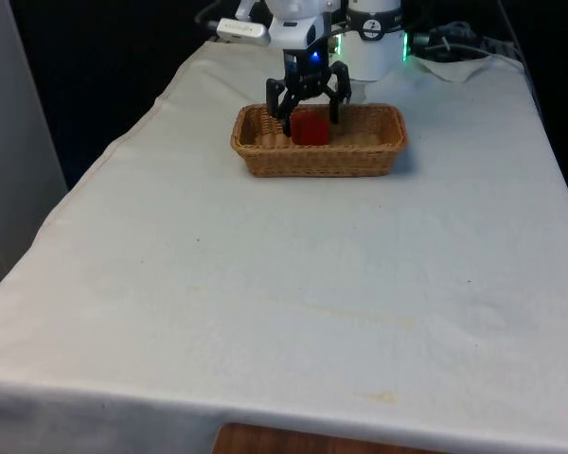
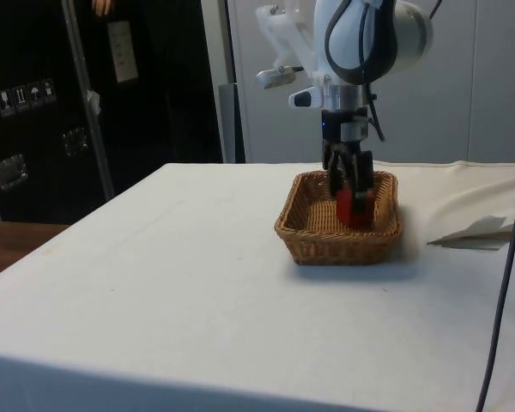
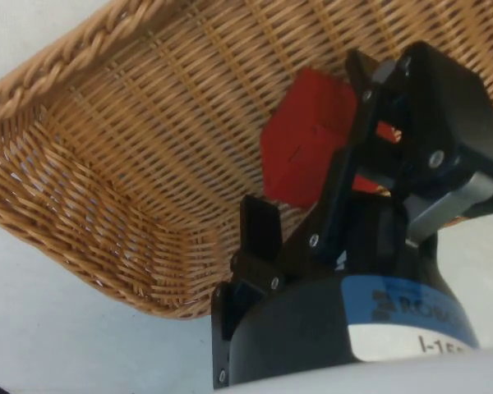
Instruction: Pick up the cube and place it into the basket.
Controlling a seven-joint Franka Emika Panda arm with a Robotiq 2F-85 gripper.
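The hand [image 1: 310, 115] is lowered into the wicker basket [image 1: 374, 159], with its fingers spread apart on either side of the red cube [image 1: 310, 129] rather than clamped on it. In the wrist view a gap is seen between the cube [image 3: 308, 148] and the nearer finger [image 3: 259, 226], so the cube is judged to be released and resting on the woven floor of the basket [image 3: 131, 139]. The basket is set on the cloth-covered counter [image 1: 284, 284] at its far end. In the side view the hand [image 2: 350, 183] is held upright over the cube [image 2: 354, 206], presumably so that it can be lifted straight out without nudging the cube or catching the rim. The placing is judged all but done.
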